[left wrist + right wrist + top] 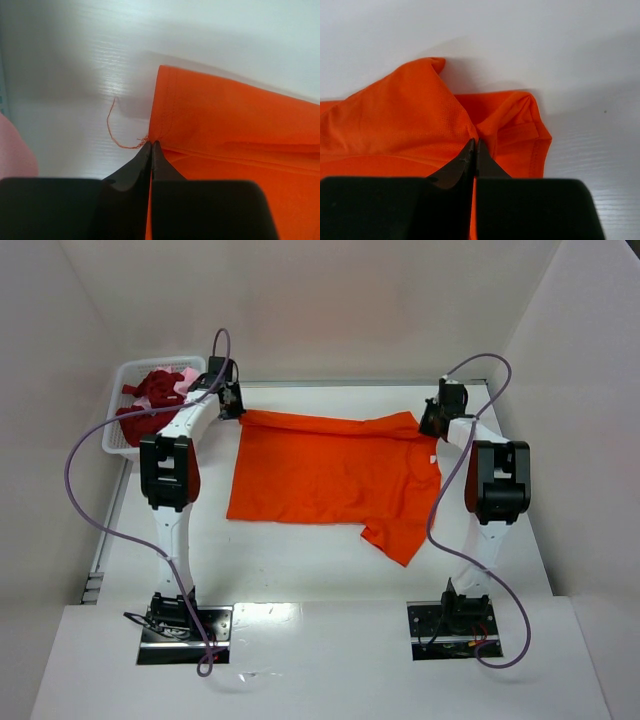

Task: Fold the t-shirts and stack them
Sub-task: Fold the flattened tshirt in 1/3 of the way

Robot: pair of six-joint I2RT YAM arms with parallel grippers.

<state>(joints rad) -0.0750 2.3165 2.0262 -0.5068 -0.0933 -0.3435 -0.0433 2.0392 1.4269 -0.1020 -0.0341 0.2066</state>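
Orange t-shirt spread flat, left pincer clamping stitched hem, right pincer clamping rumpled fold

Left gripper pinched tight on the stitched corner of the orange t-shirt, spread to the right over the white table. Just left of the grip, a loose orange thread curling across the bare surface. At the left edge, a blurred pink patch, possibly cloth.
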